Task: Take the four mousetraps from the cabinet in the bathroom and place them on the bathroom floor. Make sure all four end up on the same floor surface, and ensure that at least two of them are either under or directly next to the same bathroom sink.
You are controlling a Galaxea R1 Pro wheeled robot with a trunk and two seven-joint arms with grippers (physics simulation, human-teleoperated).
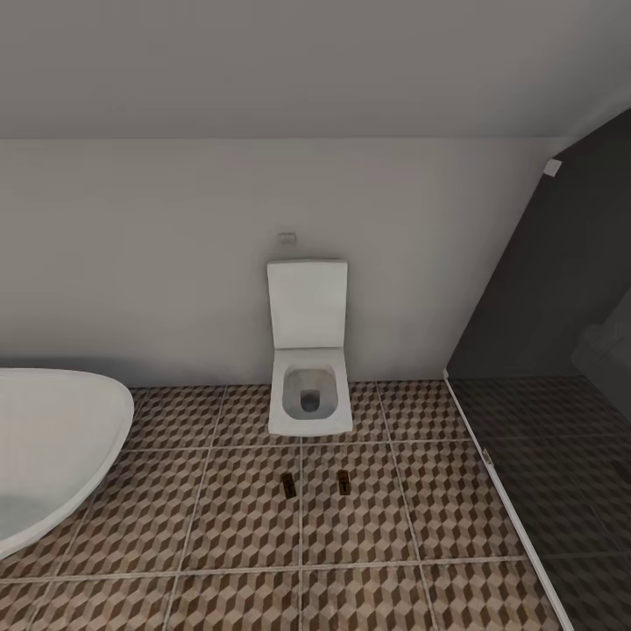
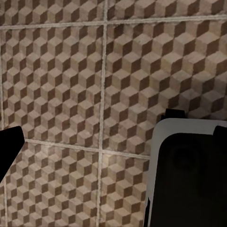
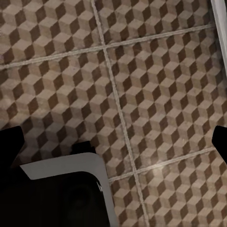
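Cube-patterned tiles (image 3: pixel 142 71) lie beneath both wrist cameras. Each gripper's fingers show as dark tips at opposite edges of its view, left (image 2: pixel 9 146) and right (image 3: pixel 220 142), wide apart and holding nothing. Farther out, in the head view, two mousetraps (image 1: pixel 287 485) (image 1: pixel 343 480) lie flat on the floor just in front of the toilet (image 1: pixel 309 399), near each other but apart, long axes pointing toward the toilet and wall. Likely they were set down here as placed traps. A bathtub (image 1: pixel 53 447) sits at the left.
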